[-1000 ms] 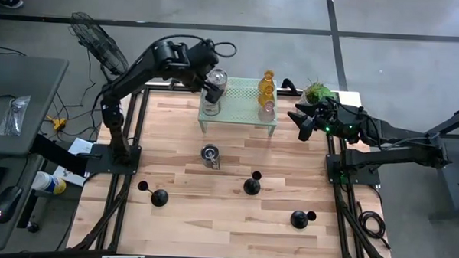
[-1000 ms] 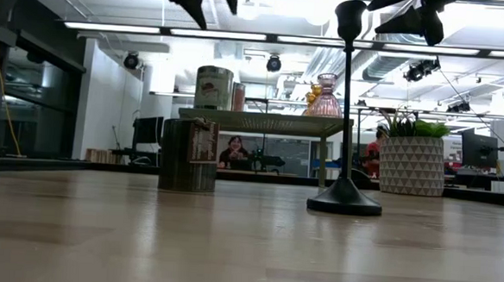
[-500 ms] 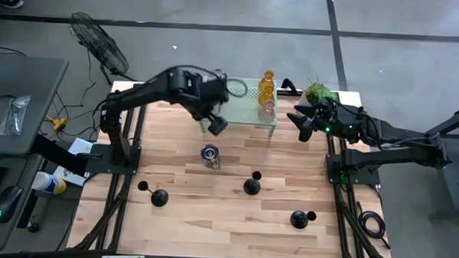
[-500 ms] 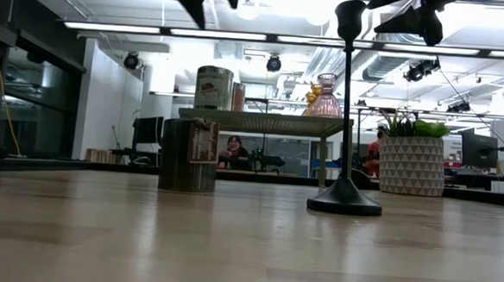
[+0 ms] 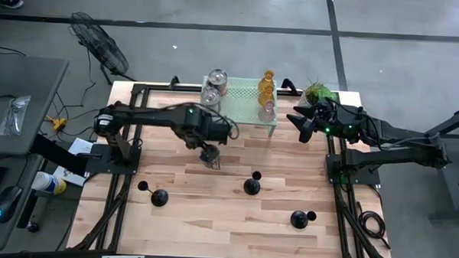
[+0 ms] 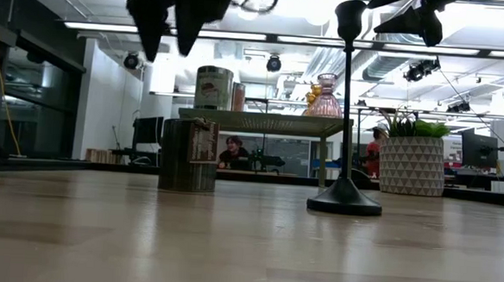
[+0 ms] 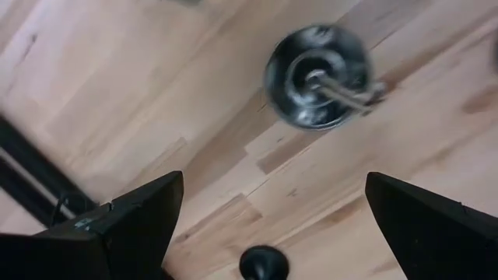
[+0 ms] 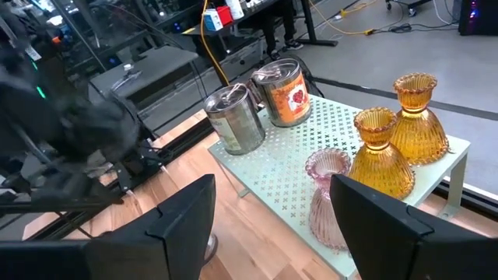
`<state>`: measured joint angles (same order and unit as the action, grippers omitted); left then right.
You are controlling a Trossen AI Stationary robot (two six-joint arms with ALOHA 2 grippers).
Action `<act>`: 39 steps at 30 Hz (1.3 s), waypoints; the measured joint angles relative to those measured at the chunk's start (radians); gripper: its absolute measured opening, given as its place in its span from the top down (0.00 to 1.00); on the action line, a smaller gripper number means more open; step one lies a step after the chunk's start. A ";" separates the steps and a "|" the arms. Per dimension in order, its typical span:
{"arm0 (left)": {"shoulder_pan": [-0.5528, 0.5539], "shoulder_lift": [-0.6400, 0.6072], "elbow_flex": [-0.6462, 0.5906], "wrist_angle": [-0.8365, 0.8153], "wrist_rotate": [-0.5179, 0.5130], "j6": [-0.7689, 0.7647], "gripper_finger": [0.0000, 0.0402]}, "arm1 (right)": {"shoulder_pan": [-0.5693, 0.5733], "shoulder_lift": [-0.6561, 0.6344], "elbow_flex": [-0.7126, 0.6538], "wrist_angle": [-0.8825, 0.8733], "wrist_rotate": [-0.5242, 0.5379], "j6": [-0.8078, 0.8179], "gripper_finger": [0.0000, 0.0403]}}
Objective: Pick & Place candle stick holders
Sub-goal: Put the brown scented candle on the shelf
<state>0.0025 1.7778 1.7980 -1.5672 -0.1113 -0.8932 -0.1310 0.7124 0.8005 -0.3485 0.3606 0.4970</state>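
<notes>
A silver metal cup (image 5: pixel 210 156) stands upright on the wooden table near its middle; it also shows in the left wrist view (image 7: pixel 319 76). My left gripper (image 5: pixel 207 143) hangs open just above it, pointing down, and touches nothing (image 7: pixel 272 187). Two more silver cups (image 8: pixel 237 117) (image 8: pixel 284 93), two amber glass holders (image 8: pixel 397 140) and a pink one (image 8: pixel 327 194) stand on the pale green rack (image 5: pixel 242 108). Three black sticks (image 5: pixel 252 185) (image 5: pixel 158 197) (image 5: pixel 299 218) stand on their round bases nearer the front. My right gripper (image 5: pixel 302 121) waits open at the far right.
A green plant in a white pot (image 5: pixel 319 91) stands at the far right corner beside the rack. Black frame rails (image 5: pixel 128 171) run along the table's left and right sides. Bare wood lies between the silver cup and the black sticks.
My left gripper has swung from above the rack's left end toward the table's near edge and has come down, staying open. It now hangs over the silver cup on the table. The cups on the rack stand as before.
</notes>
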 joint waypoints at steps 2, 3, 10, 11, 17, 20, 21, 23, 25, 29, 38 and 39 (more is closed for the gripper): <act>0.000 0.003 -0.046 0.019 -0.002 -0.027 0.02 | 0.000 0.000 0.000 0.000 0.000 0.000 0.39; 0.001 0.002 -0.069 0.042 -0.001 -0.035 0.02 | 0.000 0.000 0.000 0.000 0.000 0.000 0.39; 0.004 0.002 -0.213 0.230 0.014 -0.085 0.02 | 0.000 0.000 0.000 0.000 -0.028 0.000 0.39; 0.004 0.002 -0.231 0.247 0.015 -0.098 0.02 | 0.000 0.000 0.000 0.000 -0.030 0.000 0.39; 0.004 0.002 -0.314 0.304 0.019 -0.161 0.02 | 0.000 0.000 0.000 0.000 -0.051 0.000 0.39; 0.005 0.002 -0.344 0.343 0.020 -0.187 0.02 | 0.000 0.000 0.000 0.000 -0.054 0.000 0.39; 0.005 0.002 -0.352 0.350 0.019 -0.197 0.02 | 0.000 0.000 0.000 0.000 -0.054 0.000 0.39; 0.013 0.002 -0.359 0.357 0.020 -0.211 0.02 | 0.000 0.000 0.000 0.000 -0.055 0.000 0.39; 0.020 0.002 -0.364 0.364 0.023 -0.215 0.02 | 0.000 0.000 0.000 0.000 -0.061 0.000 0.39; 0.046 0.002 -0.365 0.388 0.027 -0.214 0.02 | 0.000 0.000 0.000 0.000 -0.079 0.000 0.39; 0.084 0.002 -0.390 0.426 0.083 -0.210 0.02 | 0.000 0.000 0.000 0.000 -0.103 0.000 0.39; 0.085 0.001 -0.396 0.432 0.091 -0.210 0.02 | 0.000 0.000 0.000 0.000 -0.103 0.000 0.39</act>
<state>0.0870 1.7786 1.4019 -1.1348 -0.0199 -1.1033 -0.1310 0.7124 0.8005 -0.3485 0.2573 0.4973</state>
